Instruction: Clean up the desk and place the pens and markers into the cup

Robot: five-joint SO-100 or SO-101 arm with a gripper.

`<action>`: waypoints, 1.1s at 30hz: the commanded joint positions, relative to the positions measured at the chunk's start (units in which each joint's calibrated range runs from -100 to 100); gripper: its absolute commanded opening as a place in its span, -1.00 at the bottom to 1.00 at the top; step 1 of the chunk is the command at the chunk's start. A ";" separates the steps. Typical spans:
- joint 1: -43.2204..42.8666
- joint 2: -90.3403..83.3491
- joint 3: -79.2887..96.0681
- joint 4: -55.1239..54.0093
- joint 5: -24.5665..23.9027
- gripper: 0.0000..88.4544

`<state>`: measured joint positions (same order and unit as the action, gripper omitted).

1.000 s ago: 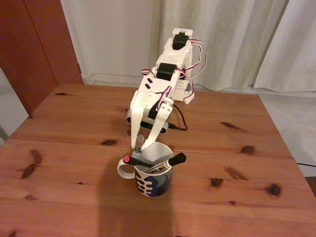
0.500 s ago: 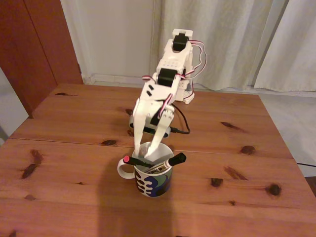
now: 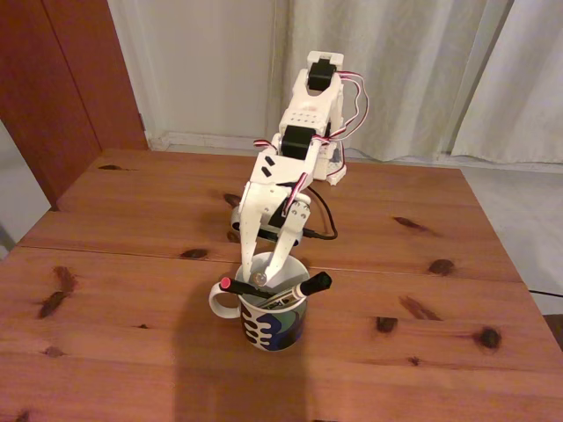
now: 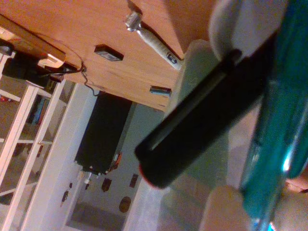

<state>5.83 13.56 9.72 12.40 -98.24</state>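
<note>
The white tool point(image 3: 259, 275) slants forward and down with its fingertips inside the mouth of the cup point(image 3: 273, 327). Its two fingers stand a little apart, with the top end of the teal-green pen point(image 3: 259, 278) between them; whether they press on that pen cannot be told. In the wrist view the teal-green pen point(image 4: 276, 125) runs as a translucent barrel down the right side, with the black pen point(image 4: 202, 122) lying slantwise just beside it, its red-pink end low in the picture.

In the fixed view the black pen point(image 3: 244, 288) leans over the left rim of the cup, red-pink tip outward. The white marker point(image 3: 295, 292) leans over the right rim, black cap sticking out. The cup stands on the near middle of the table point(image 3: 123, 290), handle to the left. The arm's base sits farther back on the table, before pale curtains point(image 3: 422, 70).
</note>
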 commanded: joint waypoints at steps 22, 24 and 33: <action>-1.53 -31.06 23.82 -1.35 3.22 -0.64; -3.06 -37.02 29.77 -1.35 6.20 -0.64; -10.45 -61.18 56.19 -0.92 29.62 -0.64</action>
<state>-3.70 -40.08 60.51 12.40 -77.00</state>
